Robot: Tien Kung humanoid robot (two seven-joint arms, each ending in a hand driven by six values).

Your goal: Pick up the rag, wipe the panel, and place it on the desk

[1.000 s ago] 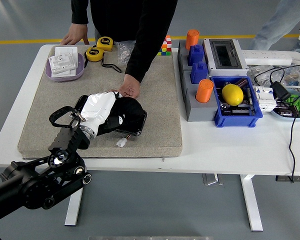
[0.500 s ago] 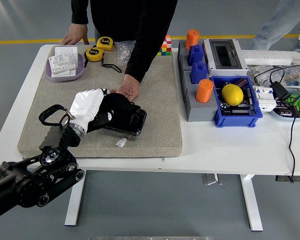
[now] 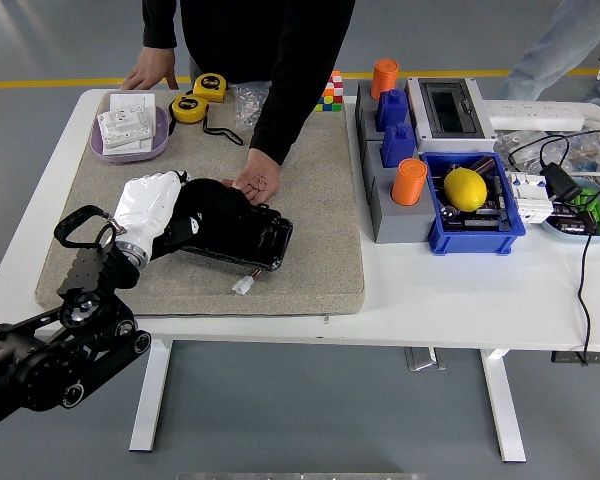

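A glossy black panel [image 3: 250,243] lies on the grey felt mat [image 3: 310,200], a small white connector [image 3: 243,286] trailing from its near edge. A black rag [image 3: 205,205] covers the panel's left part. My left hand [image 3: 150,205], white-gloved on a black arm, is shut on the rag at the panel's left end. A person's hand [image 3: 257,178] in a dark sleeve rests on the panel's far edge, holding it down. The person's other hand [image 3: 150,75] leans on the table's far left edge.
A purple tray [image 3: 102,147] with white boxes and two yellow tape measures [image 3: 200,97] sit at the far left. At right stand grey and blue holders with orange cups [image 3: 409,181], a blue bin [image 3: 435,236] holding a lemon [image 3: 465,188], a breaker box [image 3: 450,105] and cables [image 3: 580,200].
My left hand has dragged the rag leftward across the panel, uncovering its right part. The person's hand has stayed on the panel's far edge.
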